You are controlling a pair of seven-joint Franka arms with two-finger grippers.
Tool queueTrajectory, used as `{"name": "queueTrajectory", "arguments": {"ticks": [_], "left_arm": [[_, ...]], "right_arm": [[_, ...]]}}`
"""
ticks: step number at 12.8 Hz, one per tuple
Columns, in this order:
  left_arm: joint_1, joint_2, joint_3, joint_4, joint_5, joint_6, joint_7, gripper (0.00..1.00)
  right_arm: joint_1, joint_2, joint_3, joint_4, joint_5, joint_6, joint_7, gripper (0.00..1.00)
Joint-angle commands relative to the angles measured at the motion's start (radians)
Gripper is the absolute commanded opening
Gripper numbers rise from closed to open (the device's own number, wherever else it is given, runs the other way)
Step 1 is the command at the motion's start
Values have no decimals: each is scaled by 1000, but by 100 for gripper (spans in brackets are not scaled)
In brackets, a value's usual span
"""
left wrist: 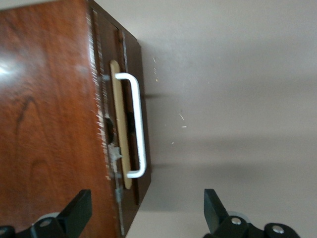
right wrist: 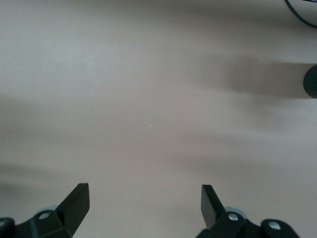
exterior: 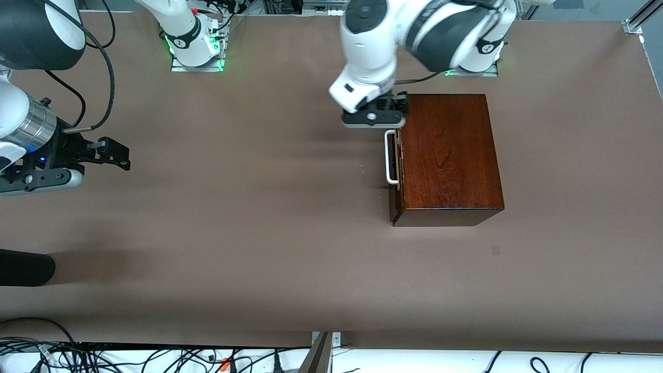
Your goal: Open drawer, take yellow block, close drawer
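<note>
The dark reddish-brown wooden box [exterior: 448, 155] stands on the table toward the left arm's end. Its drawer [exterior: 395, 166] faces the right arm's end and sits almost flush in the box. The white U-shaped handle [exterior: 388, 158] also shows in the left wrist view [left wrist: 137, 124], with a thin pale strip beside it. My left gripper [exterior: 374, 118] is open and empty over the drawer front's end that is farther from the front camera, just short of the handle [left wrist: 147, 203]. My right gripper [exterior: 115, 155] waits open and empty over bare table at the right arm's end [right wrist: 143, 198]. The yellow block is hidden.
A dark rounded object [exterior: 26, 267] lies at the right arm's end of the table, nearer to the front camera than my right gripper; it also shows in the right wrist view [right wrist: 311, 81]. Cables [exterior: 155, 357] run along the table's near edge.
</note>
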State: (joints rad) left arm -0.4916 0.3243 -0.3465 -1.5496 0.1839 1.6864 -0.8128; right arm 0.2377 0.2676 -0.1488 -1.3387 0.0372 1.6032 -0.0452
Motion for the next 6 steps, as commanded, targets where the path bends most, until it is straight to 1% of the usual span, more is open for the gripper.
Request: {"name": "queueTrajectory", "arguments": {"ticks": [1, 4, 6], "left_arm": [[-7, 42, 7, 10, 32, -10, -14, 100], [2, 84, 9, 10, 34, 21, -32, 100], [2, 116, 9, 8, 34, 68, -46, 100]], "right_arm": [[0, -25, 0, -27, 18, 12, 8, 100], [0, -25, -1, -27, 18, 12, 8, 100], [0, -25, 0, -27, 18, 12, 8, 100]]}}
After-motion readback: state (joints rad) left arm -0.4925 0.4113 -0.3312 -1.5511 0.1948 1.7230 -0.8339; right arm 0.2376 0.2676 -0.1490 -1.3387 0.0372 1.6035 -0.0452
